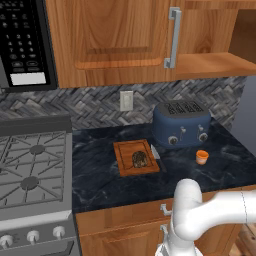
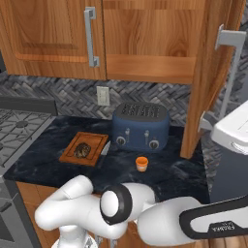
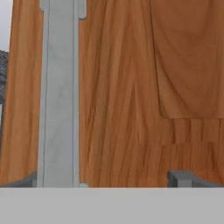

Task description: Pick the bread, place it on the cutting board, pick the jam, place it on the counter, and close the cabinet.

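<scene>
The gripper (image 3: 107, 179) has its jaws spread wide, facing the open warm-brown panelled cabinet door (image 3: 131, 87), silver bar handle (image 3: 59, 96) at ten o'clock. Bread and jam look placed, so probably best pushing flat near the handle edge.

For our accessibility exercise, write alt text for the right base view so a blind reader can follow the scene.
The bread sits on the cutting board on the dark counter, with the orange jam standing in front of a blue toaster. The cabinet door at right hangs open, and the white robot arm crosses the foreground.
</scene>
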Motion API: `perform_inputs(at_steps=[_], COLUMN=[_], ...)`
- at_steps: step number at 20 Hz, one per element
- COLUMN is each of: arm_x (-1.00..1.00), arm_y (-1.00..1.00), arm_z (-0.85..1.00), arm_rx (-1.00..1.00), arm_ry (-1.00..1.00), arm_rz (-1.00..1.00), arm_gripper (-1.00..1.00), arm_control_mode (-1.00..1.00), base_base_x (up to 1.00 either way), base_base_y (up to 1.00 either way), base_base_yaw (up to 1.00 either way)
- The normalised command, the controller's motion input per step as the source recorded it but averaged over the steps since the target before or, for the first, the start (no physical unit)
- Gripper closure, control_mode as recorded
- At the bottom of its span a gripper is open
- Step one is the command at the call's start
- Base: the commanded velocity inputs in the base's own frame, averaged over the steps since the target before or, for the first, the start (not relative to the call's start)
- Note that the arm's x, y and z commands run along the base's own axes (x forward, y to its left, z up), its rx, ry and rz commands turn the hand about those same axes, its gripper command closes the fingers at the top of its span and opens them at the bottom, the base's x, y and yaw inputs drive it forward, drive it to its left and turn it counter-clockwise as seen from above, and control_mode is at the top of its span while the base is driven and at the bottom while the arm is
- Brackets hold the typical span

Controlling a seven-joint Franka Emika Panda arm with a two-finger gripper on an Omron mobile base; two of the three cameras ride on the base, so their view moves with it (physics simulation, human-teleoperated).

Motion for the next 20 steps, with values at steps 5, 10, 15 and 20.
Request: perform_inputs(at_steps=[5,10,15,20], arm_x=[0.04,0.0,0.0,0.0], arm_y=[0.38,0.44,0.48,0.49], arm_z=[0.0,0.0,0.0,0.0], arm_rx=[0.0,0.0,0.0,0.0], arm_ry=[0.01,0.02,0.0,0.0], arm_rz=[0.0,0.0,0.0,0.0], arm_gripper=[-1.0,-1.0,-1.0,-1.0], arm_control_mode=[-1.0,-1.0,-1.0,-1.0], base_base_x=[0.0,0.0,0.0,0.0], base_base_y=[0.0,0.0,0.0,0.0], base_base_yaw=[0.0,0.0,0.0,0.0])
